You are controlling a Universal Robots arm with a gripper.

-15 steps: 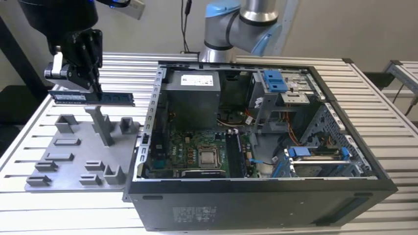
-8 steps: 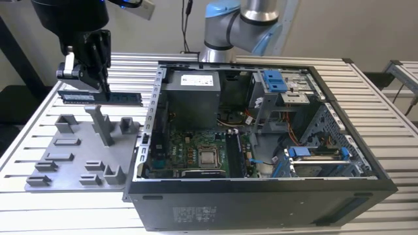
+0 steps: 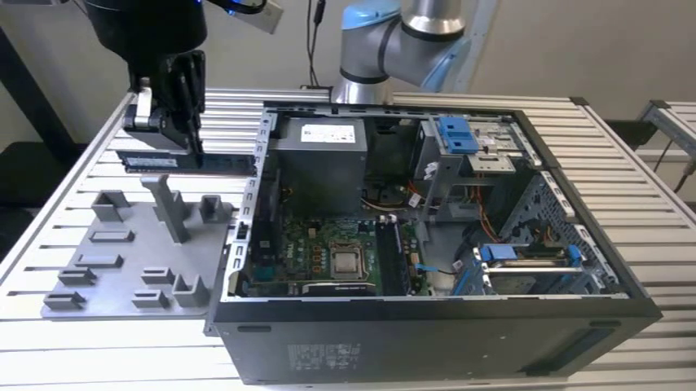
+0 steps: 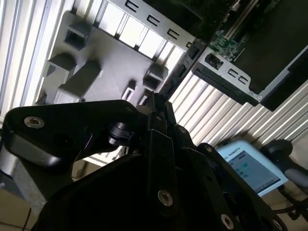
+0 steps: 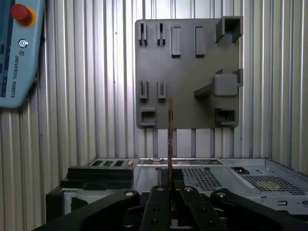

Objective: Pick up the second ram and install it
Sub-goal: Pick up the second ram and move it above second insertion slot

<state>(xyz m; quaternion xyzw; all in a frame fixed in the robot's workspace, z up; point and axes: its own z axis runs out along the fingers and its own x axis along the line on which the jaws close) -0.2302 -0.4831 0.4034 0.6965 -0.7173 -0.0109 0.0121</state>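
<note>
The second ram point(image 3: 223, 161) is pinched in the closed tool point(image 3: 174, 149), near the gray tray point(image 3: 120, 273).

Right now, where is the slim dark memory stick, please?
The stick hangs in the gripper above the grey plate, at the exterior view's left of the case.

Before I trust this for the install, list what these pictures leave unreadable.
Exterior view: ram chips and label, too small.
First wrist view: ram faces, seen edge-on in the gripper.
Exterior view: slots, filled or free, too small and dark.
First wrist view: pendant, cut off by the edge.
Second wrist view: tray, partly hidden by the gripper.
</note>
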